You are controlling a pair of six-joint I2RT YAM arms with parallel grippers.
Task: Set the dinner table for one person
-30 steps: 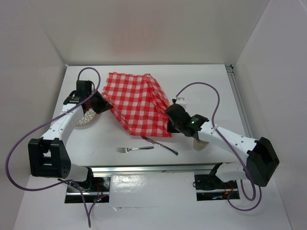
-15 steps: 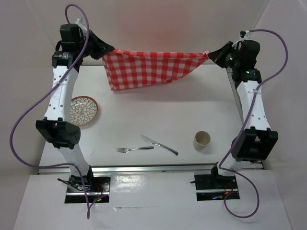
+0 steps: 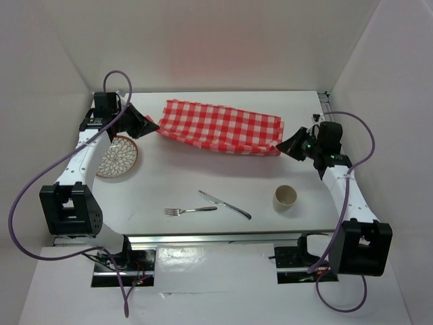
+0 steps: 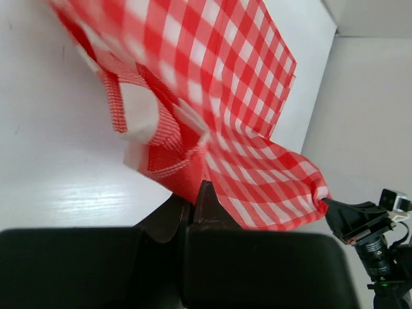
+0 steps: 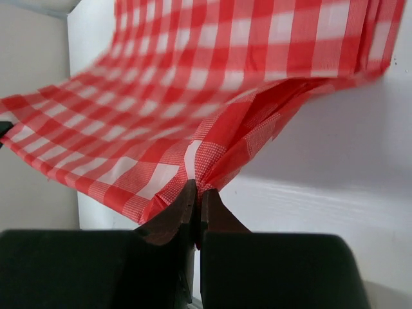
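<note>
1. Your table (image 3: pixel 203 177) is the plain white top that fills the middle of the overhead view, just beyond the two arms.
2. Over its far half hangs the checked cloth (image 3: pixel 223 127), red and white, stretched between the arms. It is doubled on itself and sagging, and you cannot tell whether its middle touches the table.
3. Your left pincer (image 3: pixel 150 126) is clamped on the cloth's left corner and your right pincer (image 3: pixel 284 143) on its right corner. Each wrist view shows the fingers closed with fabric pinched between them.
4. The patterned plate (image 3: pixel 116 157) lies on the table at the left, beside the left arm. The fork (image 3: pixel 189 210) and knife (image 3: pixel 224 204) lie near the front middle, close together. The paper cup (image 3: pixel 285 197) stands at the front right, well apart from the plate.
5. Count one cloth, one plate, one fork, one knife and one cup.
6. You are early in the job, as I judge it. The cloth is not yet spread flat, and the plate, cutlery and cup have yet to be arranged as a place setting.
</note>
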